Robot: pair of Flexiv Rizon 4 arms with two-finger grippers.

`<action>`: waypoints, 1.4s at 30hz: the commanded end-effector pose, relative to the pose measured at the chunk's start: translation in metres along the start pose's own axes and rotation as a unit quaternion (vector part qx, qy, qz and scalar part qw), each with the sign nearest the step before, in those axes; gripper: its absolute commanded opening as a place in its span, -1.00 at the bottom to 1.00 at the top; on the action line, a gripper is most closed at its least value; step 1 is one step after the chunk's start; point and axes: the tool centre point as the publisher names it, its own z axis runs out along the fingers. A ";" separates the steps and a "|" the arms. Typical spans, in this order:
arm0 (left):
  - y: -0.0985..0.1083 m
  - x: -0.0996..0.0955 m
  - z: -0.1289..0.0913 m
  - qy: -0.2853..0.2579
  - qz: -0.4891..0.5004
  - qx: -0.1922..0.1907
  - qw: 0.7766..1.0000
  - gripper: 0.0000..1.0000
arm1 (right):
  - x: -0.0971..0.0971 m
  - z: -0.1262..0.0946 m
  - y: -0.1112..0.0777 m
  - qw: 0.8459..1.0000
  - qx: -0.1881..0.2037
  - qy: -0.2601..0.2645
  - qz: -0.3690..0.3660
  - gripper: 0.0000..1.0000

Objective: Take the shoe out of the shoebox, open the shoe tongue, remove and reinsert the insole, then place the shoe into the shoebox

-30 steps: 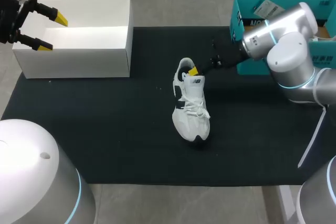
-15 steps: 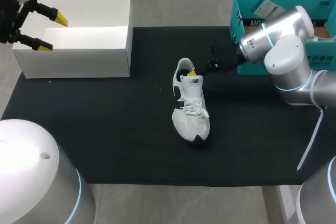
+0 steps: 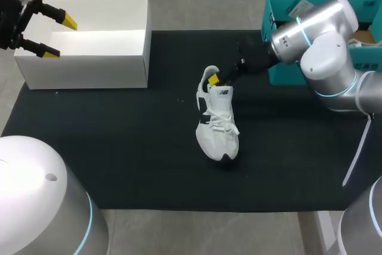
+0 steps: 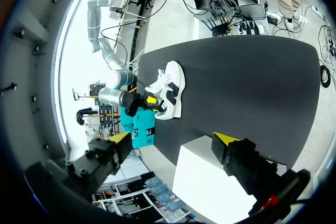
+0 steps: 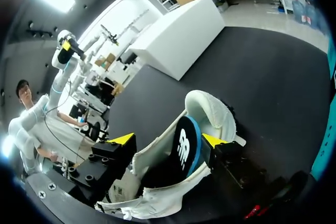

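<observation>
Heel end matters most here: the shoe (image 3: 218,125) lies on the black mat (image 3: 119,147) with its long axis running from the toe, nearest the robot, to the heel on the far side, and the right arm comes in from the right to meet that heel. The right gripper (image 5: 168,141) hangs directly over the collar with its two yellow tips set wide apart. One tip is outside the shoe's side wall and the other is at the opening. Between them the dark, blue-edged insole (image 5: 185,148) stands up on its edge, raised at the heel and close against the finger at the opening. Nothing looks pinched from both sides, so I judge this hand to be spread and holding nothing firmly. The next pull should follow the shoe's length, up and back out of the heel. The left gripper (image 3: 58,37) is well apart from the shoe — spread wide and empty over the white box (image 3: 89,70) at the left. That leaves the right arm by far the nearer one for the insole.
</observation>
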 end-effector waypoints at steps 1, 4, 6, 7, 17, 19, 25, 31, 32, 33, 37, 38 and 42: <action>0.000 -0.001 0.000 0.002 0.000 0.001 1.000 1.00 | 0.005 -0.009 0.006 1.000 0.020 -0.012 0.003 1.00; 0.000 -0.001 0.000 0.002 0.000 0.001 1.000 1.00 | 0.007 -0.017 0.009 1.000 0.023 -0.021 0.005 1.00; 0.000 -0.001 0.000 0.002 0.000 0.001 1.000 1.00 | 0.008 -0.021 0.011 0.999 0.032 -0.028 0.007 1.00; 0.000 -0.001 0.000 0.002 0.000 0.001 1.000 1.00 | 0.009 -0.023 0.012 0.999 0.040 -0.034 0.011 1.00; 0.000 -0.001 0.000 0.002 0.000 0.001 1.000 1.00 | 0.014 -0.038 0.013 0.988 0.101 -0.099 0.060 -1.00; 0.000 -0.001 0.000 0.002 0.000 0.001 1.000 1.00 | 0.017 -0.041 0.015 0.983 0.122 -0.118 0.065 -1.00; 0.000 -0.001 0.000 0.002 0.000 0.001 1.000 1.00 | 0.017 -0.041 0.015 0.983 0.122 -0.118 0.065 -1.00; 0.000 -0.001 0.000 0.002 0.000 0.001 1.000 1.00 | 0.017 -0.041 0.015 0.983 0.122 -0.118 0.065 -1.00; 0.000 -0.001 0.000 0.002 0.000 0.001 1.000 1.00 | 0.017 -0.041 0.015 0.983 0.122 -0.118 0.065 -1.00; 0.000 -0.001 0.000 0.002 0.000 0.001 1.000 1.00 | 0.017 -0.041 0.015 0.983 0.122 -0.118 0.065 -1.00; 0.000 -0.001 0.000 0.002 0.000 0.001 1.000 1.00 | 0.017 -0.041 0.015 0.983 0.122 -0.118 0.065 -1.00; 0.000 -0.001 0.000 0.002 0.000 0.001 1.000 1.00 | 0.017 -0.041 0.015 0.983 0.122 -0.118 0.065 -1.00; 0.000 -0.001 0.000 0.002 0.000 0.001 1.000 1.00 | 0.015 -0.040 0.014 0.979 0.115 -0.141 0.096 -1.00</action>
